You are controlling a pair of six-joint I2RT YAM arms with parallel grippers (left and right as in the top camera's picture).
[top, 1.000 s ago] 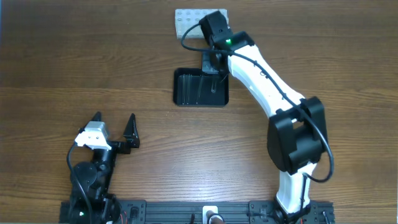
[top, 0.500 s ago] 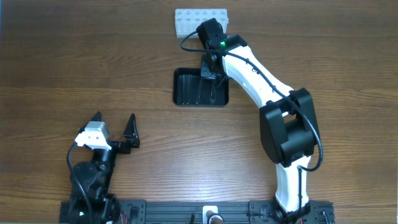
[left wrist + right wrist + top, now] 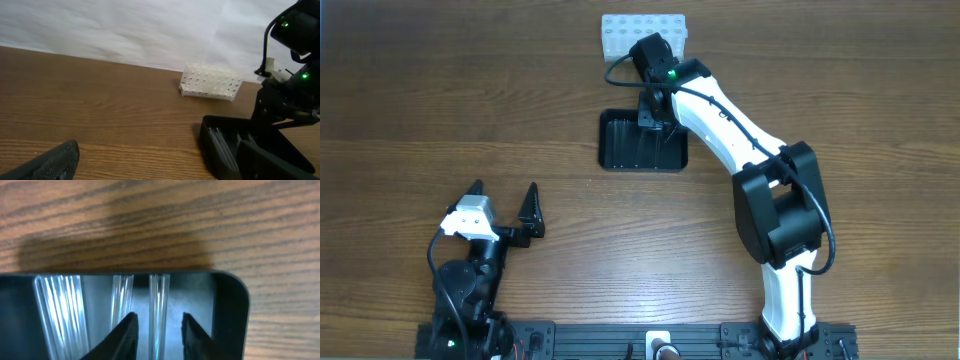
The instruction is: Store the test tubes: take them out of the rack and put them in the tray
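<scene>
The white test tube rack stands at the table's far edge, also seen as the rack beyond the tray. Just in front of it lies the black tray with several clear tubes lying in it. My right gripper hangs low over the tray's far right corner. Its fingers are open, and one clear tube lies in the tray between them with a gap on each side. More tubes rest beside it. My left gripper sits open near the front left, holding nothing.
The right arm leans over the tray from the right. Bare wooden table stretches between the tray and the left gripper. A pale wall backs the table's far edge.
The right arm has swung left and slightly toward the near side of the tray, with its gripper sinking closer to the tray. The left arm has not moved.
</scene>
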